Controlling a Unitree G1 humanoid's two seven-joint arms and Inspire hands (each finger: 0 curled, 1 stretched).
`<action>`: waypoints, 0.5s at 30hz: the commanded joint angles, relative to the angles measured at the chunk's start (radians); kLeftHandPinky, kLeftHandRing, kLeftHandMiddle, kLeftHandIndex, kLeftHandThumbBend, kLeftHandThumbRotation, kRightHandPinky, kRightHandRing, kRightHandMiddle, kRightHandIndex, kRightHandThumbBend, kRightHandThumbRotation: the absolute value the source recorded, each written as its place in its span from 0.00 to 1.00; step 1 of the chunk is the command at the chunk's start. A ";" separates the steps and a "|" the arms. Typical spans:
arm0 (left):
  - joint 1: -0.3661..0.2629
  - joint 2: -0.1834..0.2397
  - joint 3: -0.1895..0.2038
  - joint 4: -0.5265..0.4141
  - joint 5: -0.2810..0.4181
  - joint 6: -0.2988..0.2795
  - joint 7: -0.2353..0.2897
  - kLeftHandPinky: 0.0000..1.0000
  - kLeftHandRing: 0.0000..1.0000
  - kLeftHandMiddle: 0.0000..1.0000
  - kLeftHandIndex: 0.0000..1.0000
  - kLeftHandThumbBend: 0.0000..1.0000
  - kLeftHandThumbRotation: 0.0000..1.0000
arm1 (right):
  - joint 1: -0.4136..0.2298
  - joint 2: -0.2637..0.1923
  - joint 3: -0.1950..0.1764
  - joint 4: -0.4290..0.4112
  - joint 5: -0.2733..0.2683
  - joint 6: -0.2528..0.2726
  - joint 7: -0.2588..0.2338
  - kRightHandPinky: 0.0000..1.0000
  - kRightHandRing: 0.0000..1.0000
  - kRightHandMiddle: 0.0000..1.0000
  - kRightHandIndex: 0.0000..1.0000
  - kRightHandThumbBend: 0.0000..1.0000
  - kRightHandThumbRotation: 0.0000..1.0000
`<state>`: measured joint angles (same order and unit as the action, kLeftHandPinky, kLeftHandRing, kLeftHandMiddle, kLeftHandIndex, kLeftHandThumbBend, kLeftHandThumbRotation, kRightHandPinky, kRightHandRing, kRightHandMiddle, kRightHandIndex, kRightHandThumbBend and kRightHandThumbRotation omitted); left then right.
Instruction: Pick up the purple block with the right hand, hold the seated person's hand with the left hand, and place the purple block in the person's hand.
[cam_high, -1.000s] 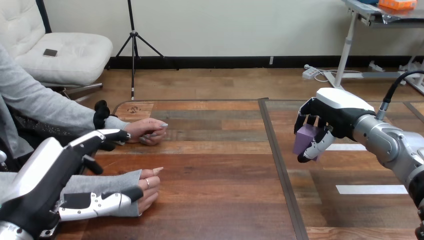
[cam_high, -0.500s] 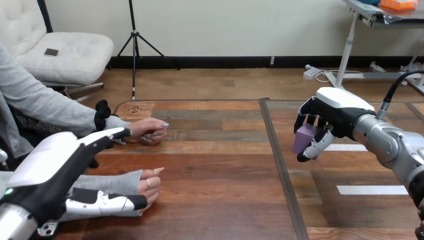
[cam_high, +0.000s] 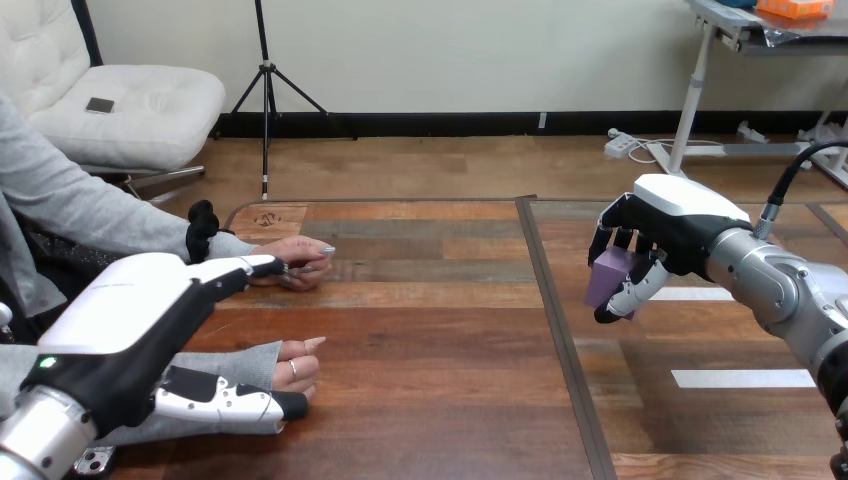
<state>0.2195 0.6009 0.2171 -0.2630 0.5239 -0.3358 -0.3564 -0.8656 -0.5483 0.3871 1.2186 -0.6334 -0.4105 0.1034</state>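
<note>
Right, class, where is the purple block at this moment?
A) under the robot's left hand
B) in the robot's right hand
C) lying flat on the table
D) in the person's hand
B: the fingers of the right hand are curled round the purple block at the view's right.

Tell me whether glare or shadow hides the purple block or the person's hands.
Head view: no glare on the purple block, which sits lightly shaded inside the curled right hand; head view: the wooden table carries only a soft shadow under the person's far hand, hiding nothing.
</note>
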 joint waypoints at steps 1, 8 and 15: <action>-0.066 0.043 -0.009 0.006 0.017 -0.018 0.030 0.71 0.81 0.85 0.84 1.00 0.53 | -0.097 -0.021 -0.019 -0.039 0.018 -0.007 -0.022 0.30 0.37 0.43 0.45 0.75 0.00; -0.081 0.060 -0.020 0.032 0.046 -0.027 0.051 0.72 0.80 0.83 0.82 1.00 0.49 | -0.094 -0.023 -0.024 -0.038 0.025 -0.013 -0.016 0.29 0.37 0.43 0.45 0.76 0.00; -0.096 0.074 -0.032 0.056 0.092 -0.022 0.072 0.72 0.79 0.82 0.81 1.00 0.46 | -0.093 -0.026 -0.026 -0.036 0.032 -0.020 -0.013 0.29 0.36 0.42 0.45 0.75 0.00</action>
<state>0.1859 0.6359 0.1978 -0.2301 0.5823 -0.3571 -0.3198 -0.8656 -0.5484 0.3848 1.2186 -0.6250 -0.4124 0.1035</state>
